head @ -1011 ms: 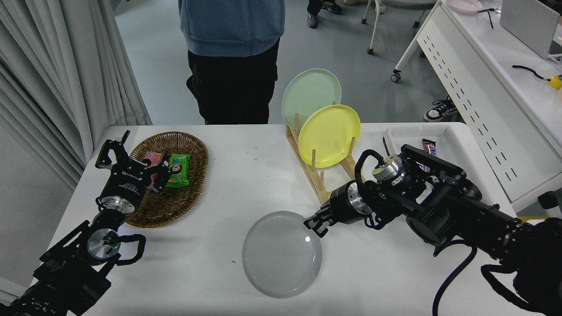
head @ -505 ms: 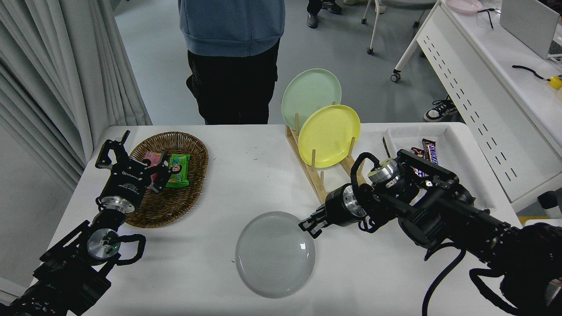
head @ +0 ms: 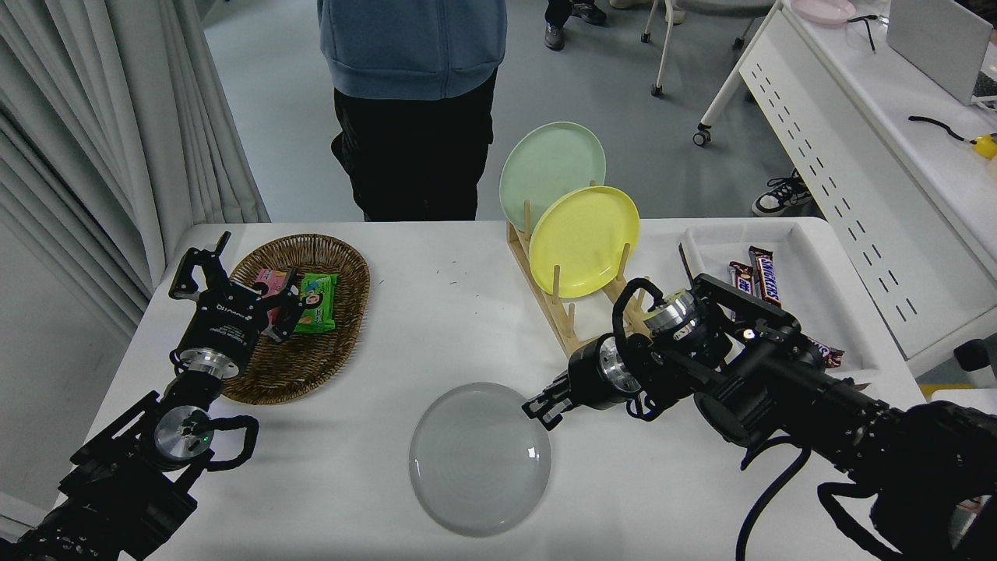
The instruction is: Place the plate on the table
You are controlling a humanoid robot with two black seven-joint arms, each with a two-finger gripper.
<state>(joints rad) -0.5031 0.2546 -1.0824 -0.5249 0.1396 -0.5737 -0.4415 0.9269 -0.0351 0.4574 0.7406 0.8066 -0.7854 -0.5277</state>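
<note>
Now the plate [head: 480,458] and right hand [head: 540,407] sit farther left.

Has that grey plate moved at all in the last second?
Yes. The grey plate has slid left, away from the wooden rack, with the right gripper at its rim.

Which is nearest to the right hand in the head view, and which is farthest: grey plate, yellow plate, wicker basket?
From the right hand:
1. Grey plate, at its tip, on the table.
2. Yellow plate, behind it, in the wooden rack.
3. Wicker basket, far left.
</note>
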